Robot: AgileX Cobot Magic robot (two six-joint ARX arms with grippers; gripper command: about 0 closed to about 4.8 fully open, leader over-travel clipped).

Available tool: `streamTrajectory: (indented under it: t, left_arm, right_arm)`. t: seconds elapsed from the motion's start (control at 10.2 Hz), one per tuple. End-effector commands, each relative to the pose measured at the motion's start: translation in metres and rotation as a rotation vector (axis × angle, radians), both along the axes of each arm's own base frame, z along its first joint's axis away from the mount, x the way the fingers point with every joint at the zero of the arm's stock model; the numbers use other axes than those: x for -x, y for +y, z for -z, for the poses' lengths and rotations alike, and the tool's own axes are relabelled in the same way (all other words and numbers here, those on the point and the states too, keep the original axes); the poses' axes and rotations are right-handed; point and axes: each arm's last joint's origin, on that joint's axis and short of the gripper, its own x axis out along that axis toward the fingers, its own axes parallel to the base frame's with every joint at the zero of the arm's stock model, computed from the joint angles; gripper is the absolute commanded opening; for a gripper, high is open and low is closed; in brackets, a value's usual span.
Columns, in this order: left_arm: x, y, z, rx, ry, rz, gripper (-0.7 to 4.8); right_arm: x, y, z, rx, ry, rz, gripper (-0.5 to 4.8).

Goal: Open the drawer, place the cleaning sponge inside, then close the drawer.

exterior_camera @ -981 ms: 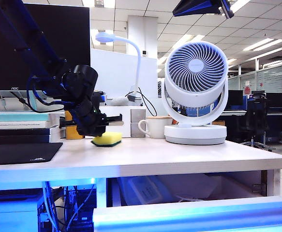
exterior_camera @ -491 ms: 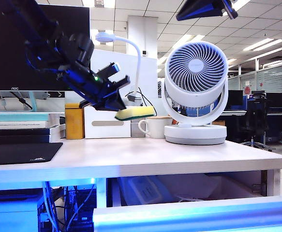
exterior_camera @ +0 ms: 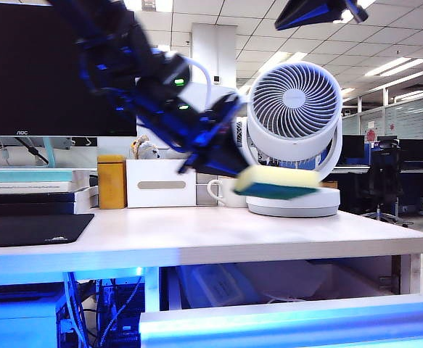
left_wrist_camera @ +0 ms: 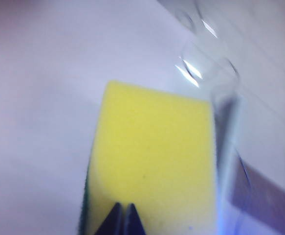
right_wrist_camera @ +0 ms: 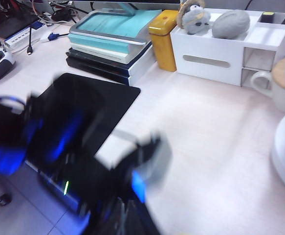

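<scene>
exterior view: I'm carrying the cleaning sponge (exterior_camera: 277, 181) in the air with my left gripper (exterior_camera: 233, 171), pinching it at one end, yellow side up and green layer underneath. It's hanging above the desk (exterior_camera: 218, 235), in front of the fan (exterior_camera: 293, 138) and mug (exterior_camera: 222, 192), right of the organizer box (exterior_camera: 160, 183). The left arm and sponge are motion-blurred.

drawer: the drawer (exterior_camera: 291, 322) is sitting pulled out at the near edge, below the desk on the right, so I'm counting the opening as done.

left wrist view: I'm seeing the yellow foam in the lower middle of the frame, my fingertips (left_wrist_camera: 122, 220) pressed onto its near edge.

right wrist view: my right gripper (right_wrist_camera: 127, 218) is pressed together, holding nothing, idling high over the desk and watching the blurred left arm (right_wrist_camera: 74, 161).

what's left: moving the sponge over the drawer, dropping it in, pushing the drawer closed.
</scene>
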Motion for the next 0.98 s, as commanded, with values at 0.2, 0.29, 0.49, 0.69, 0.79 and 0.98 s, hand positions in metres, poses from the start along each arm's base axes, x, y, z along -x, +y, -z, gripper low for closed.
streamTrajectory:
  t: [0.2, 0.29, 0.49, 0.69, 0.79, 0.98]
  left_arm:
    - [0.036, -0.044, 0.001, -0.056, -0.032, 0.161, -0.06]
    - [0.049, -0.061, 0.007, -0.109, -0.055, 0.173, -0.06]
    - [0.048, -0.063, 0.026, -0.162, -0.018, 0.163, -0.06]
    - [0.049, -0.07, 0.051, -0.202, 0.012, 0.171, -0.06]
    - [0.048, -0.071, 0.054, -0.212, 0.008, 0.166, -0.06]
    - [0.043, -0.072, 0.056, -0.26, -0.06, 0.103, 3.26]
  right_arm:
    - [0.026, -0.017, -0.019, 0.075, -0.073, -0.003, -0.01]
    - [0.061, -0.029, -0.005, 0.235, 0.153, -0.051, -0.01]
    - [0.073, -0.034, -0.001, 0.357, 0.21, -0.001, -0.01]
    - [0.076, -0.035, -0.004, 0.359, 0.196, 0.003, -0.01]
    - [0.076, -0.035, -0.004, 0.359, 0.196, 0.003, -0.01]
    - [0.076, -0.035, -0.003, 0.359, 0.199, 0.002, -0.01]
